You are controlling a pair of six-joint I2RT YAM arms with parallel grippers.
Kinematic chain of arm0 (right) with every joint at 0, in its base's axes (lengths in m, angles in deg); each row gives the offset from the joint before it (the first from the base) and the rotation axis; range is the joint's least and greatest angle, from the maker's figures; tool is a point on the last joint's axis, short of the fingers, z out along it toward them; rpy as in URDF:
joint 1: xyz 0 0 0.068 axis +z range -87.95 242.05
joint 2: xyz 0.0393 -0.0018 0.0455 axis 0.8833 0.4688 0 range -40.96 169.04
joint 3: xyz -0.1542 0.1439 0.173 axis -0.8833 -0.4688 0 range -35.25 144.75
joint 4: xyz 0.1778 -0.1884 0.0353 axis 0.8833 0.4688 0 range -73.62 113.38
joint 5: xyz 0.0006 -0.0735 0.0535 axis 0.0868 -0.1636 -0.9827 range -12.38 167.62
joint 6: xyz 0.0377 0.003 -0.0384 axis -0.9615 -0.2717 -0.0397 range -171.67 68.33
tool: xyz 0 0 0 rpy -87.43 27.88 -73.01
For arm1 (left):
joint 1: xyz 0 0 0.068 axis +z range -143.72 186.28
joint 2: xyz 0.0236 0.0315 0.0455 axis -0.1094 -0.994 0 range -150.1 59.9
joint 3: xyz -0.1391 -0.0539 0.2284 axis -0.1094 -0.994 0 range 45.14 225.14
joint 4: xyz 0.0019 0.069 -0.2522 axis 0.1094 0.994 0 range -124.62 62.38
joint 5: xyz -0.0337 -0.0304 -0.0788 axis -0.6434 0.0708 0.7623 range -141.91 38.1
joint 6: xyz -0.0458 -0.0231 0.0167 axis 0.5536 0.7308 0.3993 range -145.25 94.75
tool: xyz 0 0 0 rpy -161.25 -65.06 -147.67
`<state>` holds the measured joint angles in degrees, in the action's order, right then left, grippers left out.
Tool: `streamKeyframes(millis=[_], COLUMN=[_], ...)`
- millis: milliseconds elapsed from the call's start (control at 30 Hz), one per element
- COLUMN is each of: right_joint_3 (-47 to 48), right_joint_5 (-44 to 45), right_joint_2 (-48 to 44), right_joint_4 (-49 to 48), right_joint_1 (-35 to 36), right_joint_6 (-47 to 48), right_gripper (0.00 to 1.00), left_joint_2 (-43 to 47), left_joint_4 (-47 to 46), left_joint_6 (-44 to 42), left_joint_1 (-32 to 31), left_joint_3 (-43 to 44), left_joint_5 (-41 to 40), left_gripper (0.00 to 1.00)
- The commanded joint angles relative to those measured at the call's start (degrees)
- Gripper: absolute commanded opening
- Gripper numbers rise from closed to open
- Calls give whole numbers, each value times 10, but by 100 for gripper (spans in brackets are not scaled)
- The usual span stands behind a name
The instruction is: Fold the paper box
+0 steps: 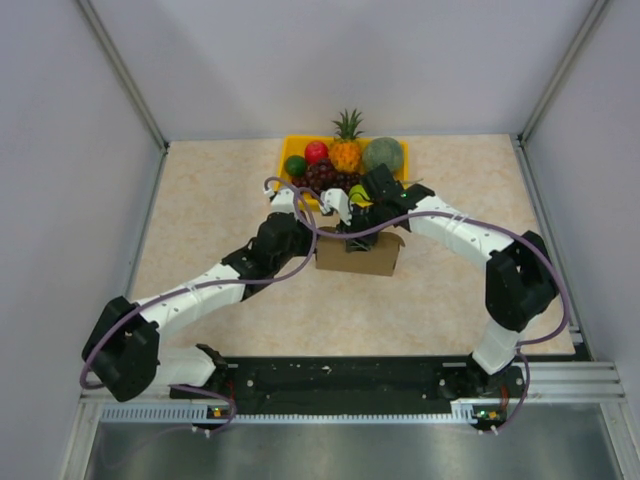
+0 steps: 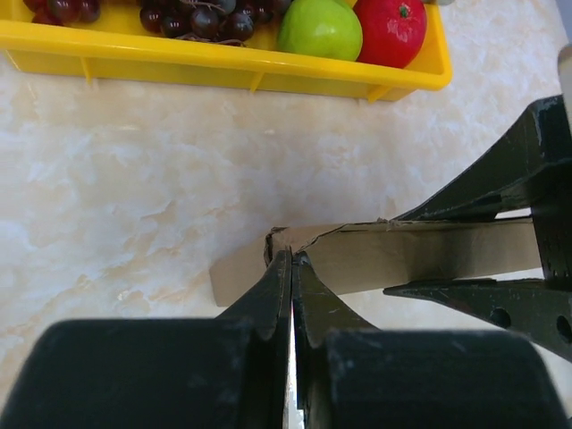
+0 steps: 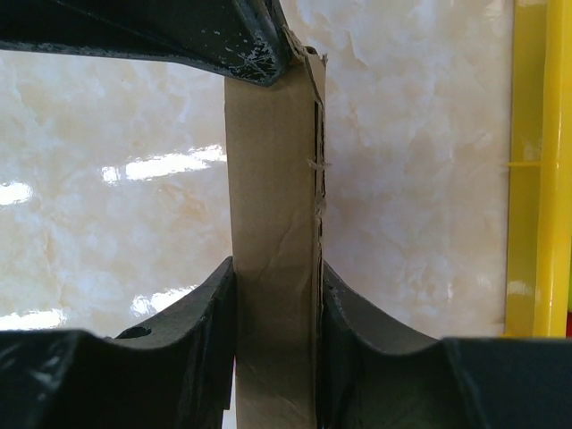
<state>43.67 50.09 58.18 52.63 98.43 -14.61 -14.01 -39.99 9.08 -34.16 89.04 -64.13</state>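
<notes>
2 arms meet at the paper box (image 1: 360, 256), standing on the worktop (image 2: 134, 179) just beside the yellow fruit tray (image 2: 223, 67). Right gripper (image 3: 277, 268) fingers pinch its doubled wall; left gripper (image 2: 291, 259) fingers, pressed together, touch its end. Best push along the crease without crushing the wall.

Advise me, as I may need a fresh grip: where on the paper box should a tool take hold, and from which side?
Take the paper box by a narrow upright wall, coming from above with one finger on each flat face. The wall stands vertical and is thin enough to straddle, as the right tool shows. The yellow tray sits close by, so a sideways approach looks cramped.
</notes>
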Motion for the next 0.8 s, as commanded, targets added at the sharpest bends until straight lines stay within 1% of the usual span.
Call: streamKeyframes(millis=[0, 200, 300, 433, 567, 600, 633, 700, 733, 767], right_joint_3=[21, 21, 22, 22, 5, 0, -5, -21, -28, -40], right_joint_5=[-29, -25, -25, -23, -15, -10, -3, 0, 5, 8], right_joint_2=[4, 5, 4, 5, -3, -10, -16, -35, -43, -50], right_joint_4=[-12, -13, -12, -18, -46, -57, -70, -102, -115, -134], right_joint_1=[15, 14, 14, 12, 11, 8, 7, 3, 1, 0], right_joint_6=[-2, -4, -5, -15, -29, -47, -58, -86, -96, -106], right_gripper=[5, 5, 5, 7, 17, 19, 27, 37, 47, 50], left_joint_2=[17, 25, 19, 20, 27, 28, 28, 25, 24, 22], left_joint_4=[42, 51, 73, 67, 60, 58, 58, 58, 58, 59], left_joint_6=[-74, -131, -144, -163, -162, -160, -157, -157, -157, -156], left_joint_1=[-2, 4, 3, 3, 4, 4, 3, 3, 3, 4], left_joint_3=[-21, -23, -16, -27, -40, -43, -45, -50, -51, -51], left_joint_5=[10, 6, 11, 16, 19, 19, 19, 19, 19, 19], left_gripper=[0, 0, 0, 0, 0, 0, 0, 0, 0, 0])
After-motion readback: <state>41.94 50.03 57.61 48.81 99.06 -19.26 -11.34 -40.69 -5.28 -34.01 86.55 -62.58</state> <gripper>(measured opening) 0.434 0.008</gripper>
